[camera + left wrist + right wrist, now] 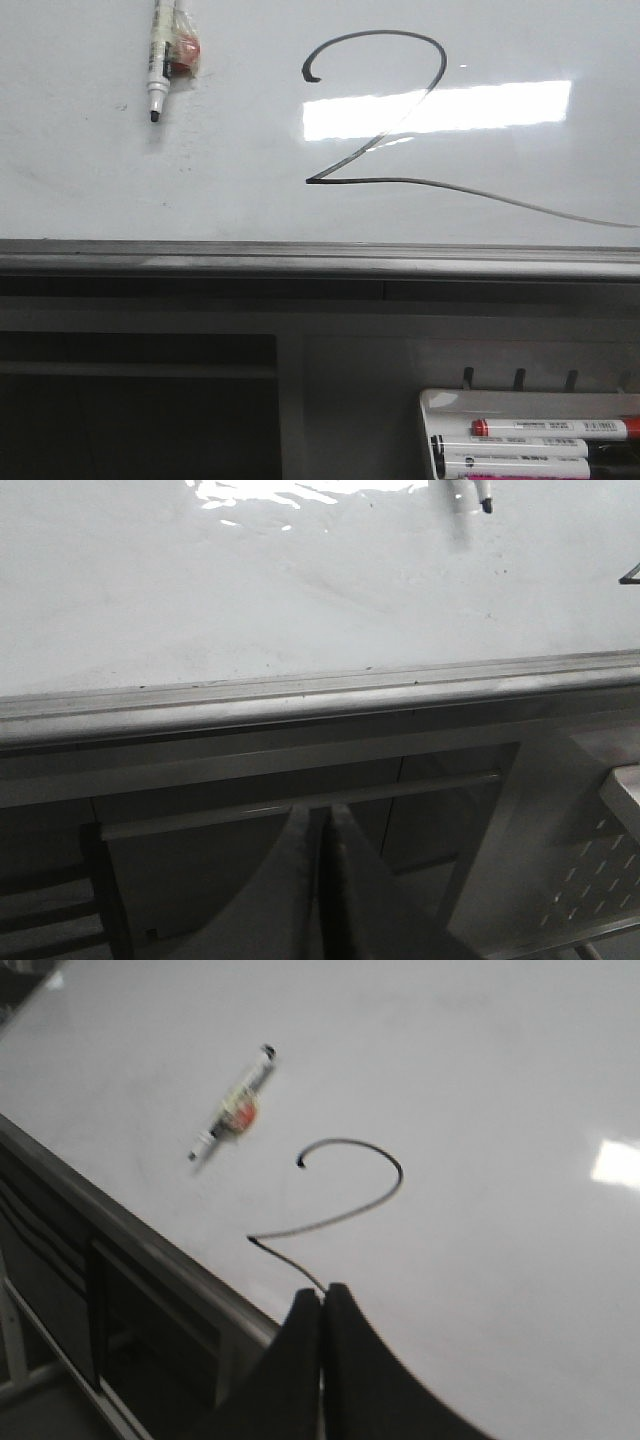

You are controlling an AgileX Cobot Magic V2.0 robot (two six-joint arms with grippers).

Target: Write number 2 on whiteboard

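A black number 2 [385, 120] with a curled top and a long thin wavy tail is drawn on the glossy whiteboard [120, 190]. It also shows in the right wrist view [345, 1195]. An uncapped marker [162, 60] with a red blob beside it lies on the board left of the numeral, seen too in the right wrist view [235, 1110]. My right gripper [322, 1295] is shut and empty, over the tail stroke near the board's frame. My left gripper [325, 815] is shut and empty, below the board's grey frame edge [300, 695]. Neither gripper shows in the front view.
A white tray [435, 410] with several markers hangs below the board at the lower right. The grey metal frame [300, 255] runs under the board. Dark shelving [130, 400] lies beneath at the left.
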